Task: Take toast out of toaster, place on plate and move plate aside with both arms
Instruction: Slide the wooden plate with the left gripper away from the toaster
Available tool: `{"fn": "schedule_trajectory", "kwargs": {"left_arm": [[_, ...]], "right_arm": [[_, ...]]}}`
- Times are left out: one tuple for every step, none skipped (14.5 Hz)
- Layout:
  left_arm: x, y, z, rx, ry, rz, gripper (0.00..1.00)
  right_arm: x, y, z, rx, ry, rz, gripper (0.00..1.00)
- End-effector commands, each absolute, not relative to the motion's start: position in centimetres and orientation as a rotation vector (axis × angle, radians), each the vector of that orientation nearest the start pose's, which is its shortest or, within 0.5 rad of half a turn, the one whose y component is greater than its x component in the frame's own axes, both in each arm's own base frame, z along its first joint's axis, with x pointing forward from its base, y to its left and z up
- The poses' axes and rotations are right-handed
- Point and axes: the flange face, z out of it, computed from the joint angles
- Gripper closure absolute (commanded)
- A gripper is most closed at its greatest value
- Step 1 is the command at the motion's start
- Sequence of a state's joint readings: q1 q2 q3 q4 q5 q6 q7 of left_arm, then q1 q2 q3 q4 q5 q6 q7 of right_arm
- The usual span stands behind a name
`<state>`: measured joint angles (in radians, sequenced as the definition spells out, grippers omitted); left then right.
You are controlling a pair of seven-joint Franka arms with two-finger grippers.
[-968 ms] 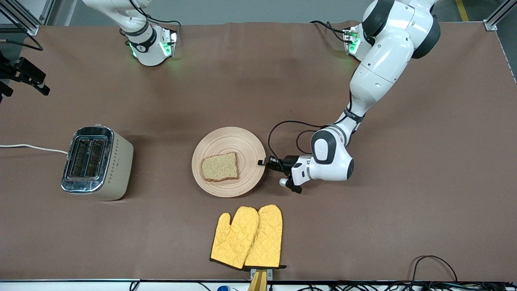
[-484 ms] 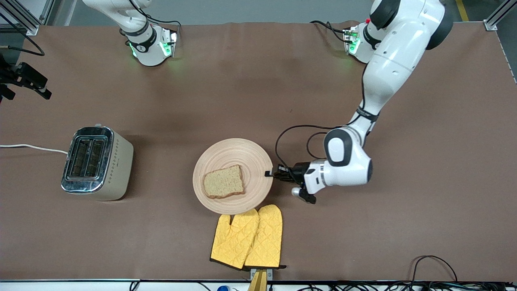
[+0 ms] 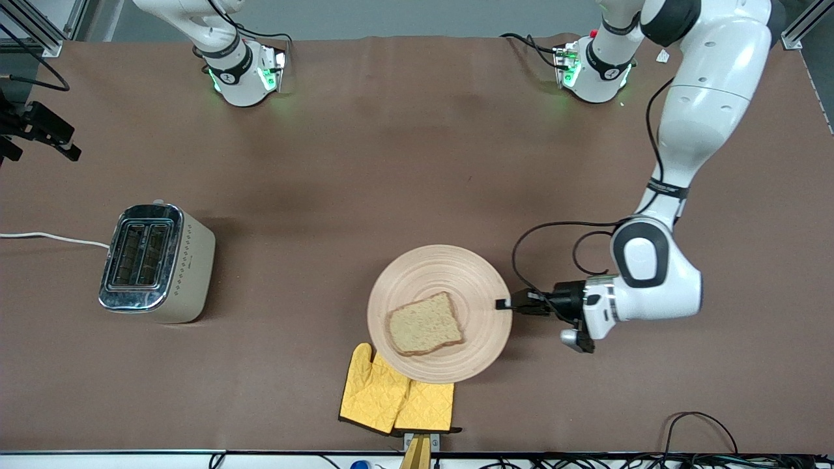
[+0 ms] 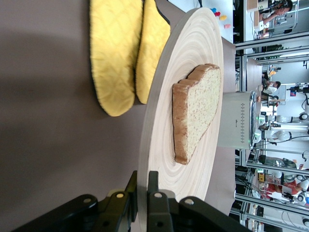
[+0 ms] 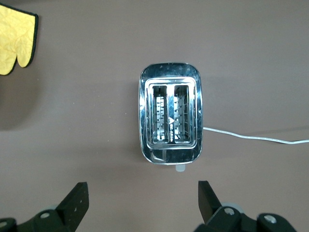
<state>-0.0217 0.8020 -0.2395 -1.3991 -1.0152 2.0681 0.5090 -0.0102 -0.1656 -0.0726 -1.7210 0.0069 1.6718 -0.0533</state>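
The round pale wooden plate (image 3: 456,273) carries the toast (image 3: 425,324), a light brown slice with a darker crust. My left gripper (image 3: 503,304) is shut on the plate's rim at the side toward the left arm's end and holds it level, well above the table. The plate's edge overlaps the tips of the yellow oven mitts (image 3: 391,404). In the left wrist view the fingers (image 4: 143,179) clamp the plate rim (image 4: 159,96), with the toast (image 4: 198,111) lying flat on it. My right gripper (image 5: 142,188) is open and empty, high over the toaster (image 5: 171,116).
The toaster (image 3: 156,260) stands toward the right arm's end with empty slots and a white cord. The mitts (image 4: 116,48) lie near the table's front edge under the plate's rim. Brown table surface lies all around.
My left gripper has carried the plate with the toast toward the front camera and toward the left arm's end; the plate now covers the mitts' tips. The right gripper has barely moved.
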Motion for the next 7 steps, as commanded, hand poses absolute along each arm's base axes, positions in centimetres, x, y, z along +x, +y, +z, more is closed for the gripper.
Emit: {"fn": "schedule_trajectory", "kwargs": {"left_arm": [[70.8,-16.2,26.6,2.085,-0.157,-0.005,1.0],[70.8,-14.2,26.7,2.062,-0.168,-0.022,1.0],[71.1,-12.3,27.0,2.038,-0.164,-0.034,1.0],[71.3,-10.0,27.4,2.012,-0.164,-0.051,1.0],[71.2,-8.2,27.5,1.996,-0.155,-0.06,1.0],[71.1,-6.1,27.4,1.996,-0.144,-0.068,1.0],[70.8,-4.1,27.1,2.024,-0.161,-0.08,1.0]], "right_arm": [[54.0,-5.2,65.4,-3.145,0.082,-0.19,0.0],[54.6,-5.4,65.6,-3.146,0.08,-0.197,0.0],[54.9,-5.5,65.5,-3.147,0.08,-0.197,0.0],[55.2,-5.5,65.4,-3.153,0.075,-0.195,0.0],[55.6,-5.6,65.1,-3.152,0.075,-0.19,0.0],[55.6,-5.6,65.1,-3.15,0.08,-0.187,0.0],[55.5,-5.6,64.8,-3.149,0.084,-0.176,0.0]]}}
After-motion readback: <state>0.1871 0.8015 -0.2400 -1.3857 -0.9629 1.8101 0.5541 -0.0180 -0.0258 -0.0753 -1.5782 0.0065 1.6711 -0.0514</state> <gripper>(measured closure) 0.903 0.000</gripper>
